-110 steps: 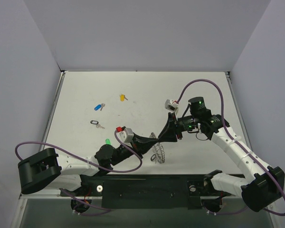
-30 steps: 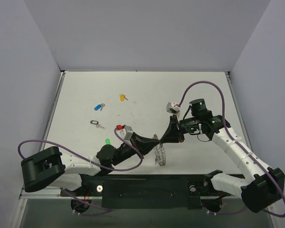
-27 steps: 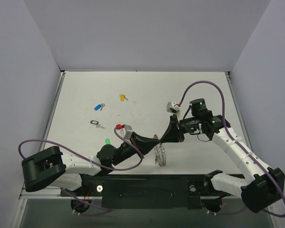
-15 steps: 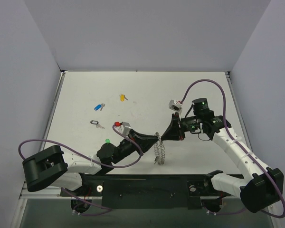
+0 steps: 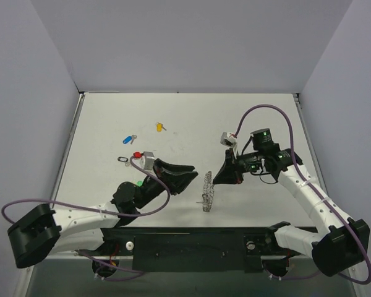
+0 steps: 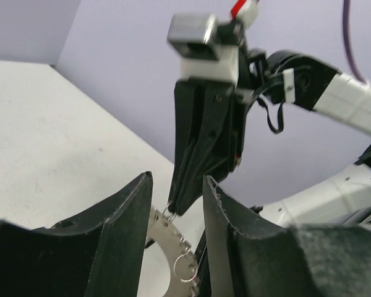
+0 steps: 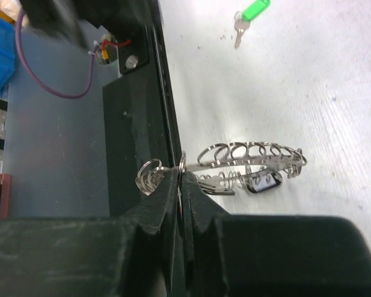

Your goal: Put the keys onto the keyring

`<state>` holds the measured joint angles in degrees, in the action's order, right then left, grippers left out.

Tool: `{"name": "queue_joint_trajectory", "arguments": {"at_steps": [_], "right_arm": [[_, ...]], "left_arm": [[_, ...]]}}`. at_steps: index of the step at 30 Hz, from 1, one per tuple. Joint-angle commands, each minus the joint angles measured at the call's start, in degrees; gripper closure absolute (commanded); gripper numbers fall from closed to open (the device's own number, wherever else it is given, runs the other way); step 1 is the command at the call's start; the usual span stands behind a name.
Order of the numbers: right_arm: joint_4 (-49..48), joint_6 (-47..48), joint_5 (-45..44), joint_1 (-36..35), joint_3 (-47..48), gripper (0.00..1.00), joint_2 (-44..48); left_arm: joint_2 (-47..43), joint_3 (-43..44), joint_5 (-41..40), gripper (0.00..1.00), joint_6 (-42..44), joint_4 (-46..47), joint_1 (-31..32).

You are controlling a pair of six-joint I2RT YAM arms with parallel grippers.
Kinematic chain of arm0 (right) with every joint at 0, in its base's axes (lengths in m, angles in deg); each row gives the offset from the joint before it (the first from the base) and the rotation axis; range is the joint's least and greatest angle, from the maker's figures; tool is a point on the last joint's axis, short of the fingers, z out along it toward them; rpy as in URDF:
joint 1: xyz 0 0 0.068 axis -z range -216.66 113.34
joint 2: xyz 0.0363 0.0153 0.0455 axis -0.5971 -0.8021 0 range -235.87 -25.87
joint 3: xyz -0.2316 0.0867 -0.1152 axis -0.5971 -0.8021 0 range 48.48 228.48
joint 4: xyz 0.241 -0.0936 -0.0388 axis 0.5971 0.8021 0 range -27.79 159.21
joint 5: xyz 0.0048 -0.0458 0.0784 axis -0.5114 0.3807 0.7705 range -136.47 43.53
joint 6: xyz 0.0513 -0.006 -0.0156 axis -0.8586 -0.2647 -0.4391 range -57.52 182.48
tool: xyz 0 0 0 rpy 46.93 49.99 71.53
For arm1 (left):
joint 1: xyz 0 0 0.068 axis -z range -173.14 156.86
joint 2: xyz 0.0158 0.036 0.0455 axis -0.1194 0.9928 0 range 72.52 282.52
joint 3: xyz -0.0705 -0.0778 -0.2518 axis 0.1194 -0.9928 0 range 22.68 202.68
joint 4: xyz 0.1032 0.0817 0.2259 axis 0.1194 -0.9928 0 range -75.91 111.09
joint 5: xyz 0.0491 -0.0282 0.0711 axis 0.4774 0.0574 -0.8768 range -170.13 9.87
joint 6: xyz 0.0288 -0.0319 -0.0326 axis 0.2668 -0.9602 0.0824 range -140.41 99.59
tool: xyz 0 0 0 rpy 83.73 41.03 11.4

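Left hand: my left gripper (image 5: 188, 177) stands partly open and has hold of nothing.
Right hand: my right gripper (image 5: 215, 178) is pinched tight on the upper edge of the keyring (image 5: 207, 193).
Ring to right hand: it hangs on edge straight below my closed fingertips. I cannot tell whether its low end rests on the table (image 5: 260, 117).
Ring to left hand: just beside my tips on their right, apart from them. From my left wrist it shows low in the gap between my fingers (image 6: 127, 216).
Threaded: a black-capped key (image 7: 263, 181) hangs on the ring.
Loose keys: the green key (image 7: 250, 12) lies by my left arm. The blue key (image 5: 130, 138), yellow key (image 5: 159, 127) and loose black key (image 5: 123, 159) lie well off to the left.
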<state>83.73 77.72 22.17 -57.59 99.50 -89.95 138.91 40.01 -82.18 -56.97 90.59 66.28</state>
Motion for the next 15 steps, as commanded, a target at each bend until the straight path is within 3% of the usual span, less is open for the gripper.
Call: {"name": "queue_joint_trajectory", "arguments": {"at_steps": [1,5,8,11,15], "right_arm": [[21.2,19.6,-4.0,-0.2,8.7,1.00,-1.8],[35.3,33.8,-9.7,-1.9,16.2,1.00,-4.7],[39.0,39.7,-13.0,-3.1,18.0,1.00,-5.4],[40.7,40.8,-13.4,-3.3,18.5,1.00,-5.6],[42.2,42.6,-13.5,-3.3,19.6,1.00,-5.8]], "left_arm": [[-11.6,8.7,2.0,0.51,1.8,-26.6,-2.0],[-14.7,14.2,7.6,0.49,8.3,-40.0,-3.4],[-13.8,16.1,12.3,0.45,10.8,-44.3,-4.5],[-11.3,18.5,15.7,0.35,12.6,-44.6,-4.6],[-5.7,20.1,22.9,0.34,16.8,-38.8,-3.7]]}}
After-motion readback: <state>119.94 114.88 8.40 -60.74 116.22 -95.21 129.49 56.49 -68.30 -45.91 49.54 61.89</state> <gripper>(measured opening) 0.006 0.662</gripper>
